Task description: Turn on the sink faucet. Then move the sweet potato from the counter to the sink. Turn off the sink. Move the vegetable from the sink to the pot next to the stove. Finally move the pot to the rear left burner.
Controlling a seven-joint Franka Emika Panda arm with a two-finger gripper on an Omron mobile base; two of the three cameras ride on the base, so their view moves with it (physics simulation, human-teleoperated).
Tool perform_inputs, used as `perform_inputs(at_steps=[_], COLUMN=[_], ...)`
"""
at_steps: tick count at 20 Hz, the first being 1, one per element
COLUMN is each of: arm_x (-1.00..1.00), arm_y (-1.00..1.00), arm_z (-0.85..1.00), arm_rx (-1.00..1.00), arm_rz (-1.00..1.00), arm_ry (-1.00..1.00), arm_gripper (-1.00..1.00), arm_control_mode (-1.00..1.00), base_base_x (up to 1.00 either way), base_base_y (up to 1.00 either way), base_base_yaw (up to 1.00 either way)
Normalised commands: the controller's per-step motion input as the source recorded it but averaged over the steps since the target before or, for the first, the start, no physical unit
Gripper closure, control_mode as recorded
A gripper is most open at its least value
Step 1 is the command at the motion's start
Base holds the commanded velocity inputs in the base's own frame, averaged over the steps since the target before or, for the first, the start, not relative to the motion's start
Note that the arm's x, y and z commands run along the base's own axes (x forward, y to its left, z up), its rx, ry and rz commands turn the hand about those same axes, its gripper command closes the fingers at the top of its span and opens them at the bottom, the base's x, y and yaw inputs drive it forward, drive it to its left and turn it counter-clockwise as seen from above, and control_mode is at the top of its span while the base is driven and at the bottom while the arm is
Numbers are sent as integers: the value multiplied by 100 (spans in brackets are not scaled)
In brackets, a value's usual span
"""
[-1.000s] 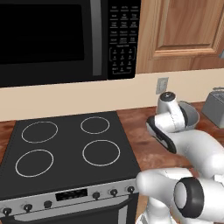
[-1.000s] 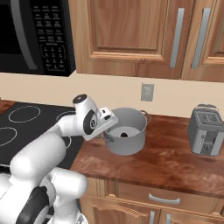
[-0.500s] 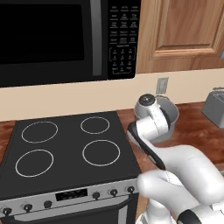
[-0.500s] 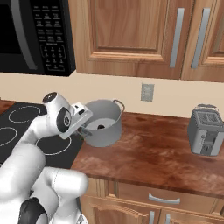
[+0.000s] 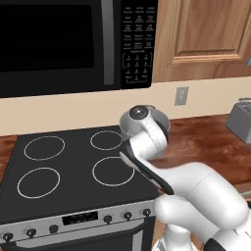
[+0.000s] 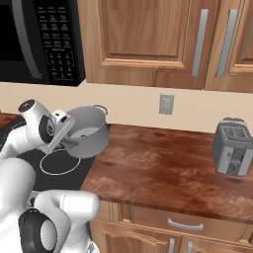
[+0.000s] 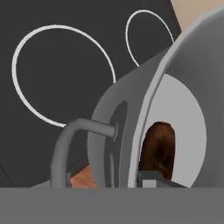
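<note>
**Pot carried over the stove edge, sweet potato inside**

Grey metal pot (image 6: pixel 90 131), smooth matte finish, round with straight walls and thin loop handles; one curved handle shows close in the hand view. Inside it lies the sweet potato (image 7: pixel 158 149), brown, rough-looking, oblong, resting against the pale pot floor. Stove (image 5: pixel 73 171) is a flat black glass top with four thin white burner rings, and a steel front strip with dark knobs. Counter (image 6: pixel 163 168) is glossy reddish-brown wood grain. A boxy silver toaster (image 6: pixel 232 148) stands at the far right, well apart from the pot. Black microwave (image 5: pixel 63 44) hangs above the stove, and wood cabinets (image 6: pixel 148 42) with metal bar handles hang over the counter.

Compared with a second ago, the pot has shifted left: it sat on the counter near the wall outlet, now it hangs at the seam between counter and stove, tilted, over the right-hand burners. The arm has swung left with it.

The arm rises from the base, elbow bent, wrist turned sideways toward the stove. Gripper (image 6: pixel 69 141) is clamped on the pot's near rim, one finger (image 7: pixel 153 180) inside the wall, the pot lifted clear of the surface.
</note>
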Motion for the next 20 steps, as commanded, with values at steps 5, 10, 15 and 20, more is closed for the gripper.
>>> perform_inputs(at_steps=[5,10,15,20], arm_x=[0,0,0,4], arm_y=[100,100,100,100], arm_z=[20,19,14,5], arm_rx=[-5,-6,-6,-6], arm_rz=[24,24,24,22], arm_ry=[6,5,1,0], arm_gripper=[100,100,100,100], arm_control_mode=[-100,-100,-100,-100], base_base_x=[0,0,0,0], base_base_y=[0,0,0,0], base_base_yaw=[0,0,0,0])
